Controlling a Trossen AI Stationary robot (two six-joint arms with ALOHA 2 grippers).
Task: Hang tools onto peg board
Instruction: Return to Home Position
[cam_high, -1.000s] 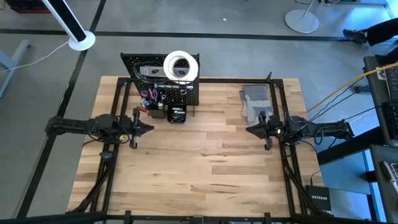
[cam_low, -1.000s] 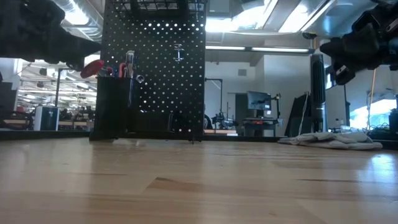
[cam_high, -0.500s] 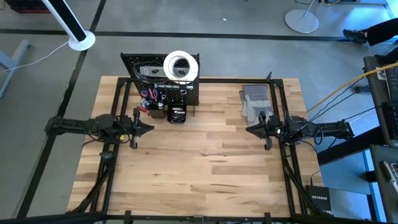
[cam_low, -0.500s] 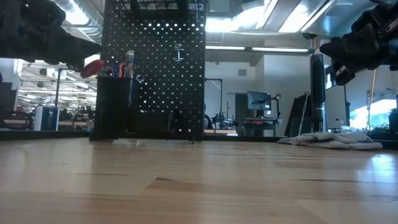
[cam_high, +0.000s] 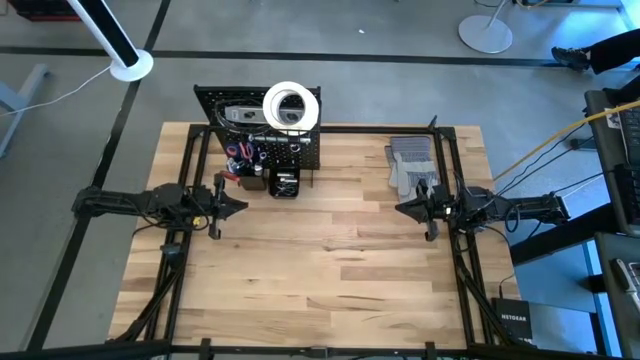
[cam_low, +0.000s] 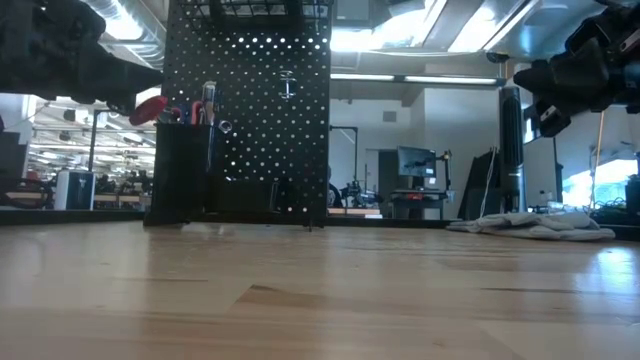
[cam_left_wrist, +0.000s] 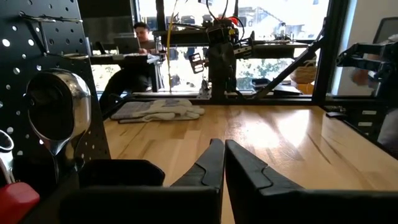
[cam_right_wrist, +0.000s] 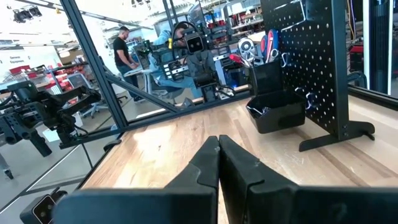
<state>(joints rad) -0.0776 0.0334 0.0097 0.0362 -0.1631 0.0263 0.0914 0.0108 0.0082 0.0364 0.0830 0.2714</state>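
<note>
The black peg board (cam_high: 262, 130) stands upright on its feet at the table's far left. A white tape roll (cam_high: 291, 105) and a silver bar level (cam_high: 243, 115) sit at its top. Red-handled tools (cam_high: 240, 154) stick up from a black bin (cam_low: 183, 170) on its front, and a lower bin (cam_right_wrist: 275, 116) hangs beside them. My left gripper (cam_high: 240, 206) is shut and level, near the board's front left, holding nothing. My right gripper (cam_high: 402, 208) is shut at the table's right, pointing toward the left arm. Both sets of fingers (cam_left_wrist: 221, 146) (cam_right_wrist: 217, 142) show closed in the wrist views.
Grey work gloves (cam_high: 412, 165) lie on the table at the far right, just beyond my right gripper. The black frame rails (cam_high: 330, 128) run along the table's far edge and sides. Bare wood (cam_high: 320, 260) spreads between the arms and toward the near edge. People sit beyond the table (cam_right_wrist: 180, 37).
</note>
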